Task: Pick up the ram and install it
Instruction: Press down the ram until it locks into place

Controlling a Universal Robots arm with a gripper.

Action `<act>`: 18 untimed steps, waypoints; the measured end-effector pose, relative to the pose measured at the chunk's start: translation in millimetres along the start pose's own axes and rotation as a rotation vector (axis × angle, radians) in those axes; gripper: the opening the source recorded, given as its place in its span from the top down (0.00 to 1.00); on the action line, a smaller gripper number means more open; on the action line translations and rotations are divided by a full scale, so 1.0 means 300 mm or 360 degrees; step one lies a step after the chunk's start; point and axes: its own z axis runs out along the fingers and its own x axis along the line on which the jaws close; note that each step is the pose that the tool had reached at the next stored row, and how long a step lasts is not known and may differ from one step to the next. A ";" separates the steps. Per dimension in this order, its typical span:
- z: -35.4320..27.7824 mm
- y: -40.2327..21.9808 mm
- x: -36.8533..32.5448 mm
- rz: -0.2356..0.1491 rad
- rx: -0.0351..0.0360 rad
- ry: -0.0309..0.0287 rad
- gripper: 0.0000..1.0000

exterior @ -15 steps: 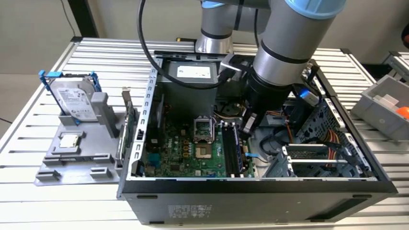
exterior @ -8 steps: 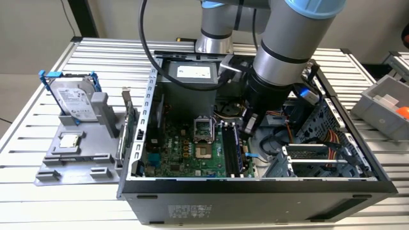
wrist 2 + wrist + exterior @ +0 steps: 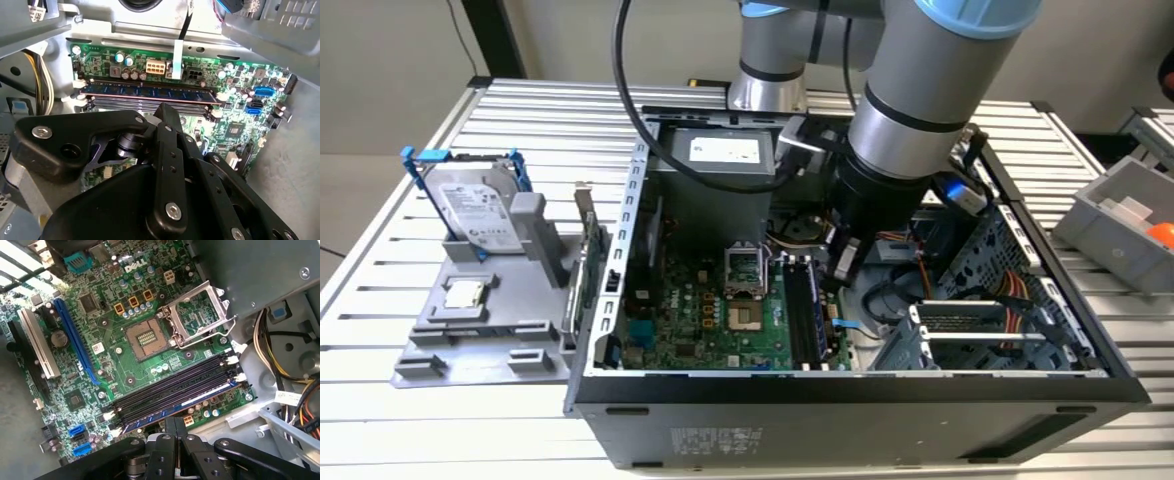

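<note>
Gripper linkage sits closest to the lens in both wrist views. Fingers are drawn together to a narrow tip, and I can see nothing between them. The tip sits just over the memory slots, on the slot bank's outer edge.

The ram is not in the fingers. It stands upright in the outermost slot, the one nearest the gripper, with the other slots beside it bare. In the second wrist view the stick runs the slot's full length, chips showing along its side.

Step, my read: pick and place are done and we're at seating – closed fingers positioned as a pusher over the top edge. I can't confirm contact from either wrist view.

What a further push would call for: force straight down and centred on the stick, until the white end latches close on both ends. I can't tell whether they're locked.

View differences:
- first wrist view: open CPU socket with its load frame lifted – empty
- exterior view: arm reaching down into the open PC case, gripper above the ram; hard drive and CPU chip parked on the grey fixture outside, at the exterior view's left
</note>
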 end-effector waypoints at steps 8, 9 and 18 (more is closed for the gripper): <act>0.000 0.000 0.000 -0.0108 0.0005 0.00045 1.00; 0.000 0.000 0.000 -0.0121 0.0005 0.00051 1.00; 0.000 0.000 0.000 -0.0236 0.0010 0.00099 1.00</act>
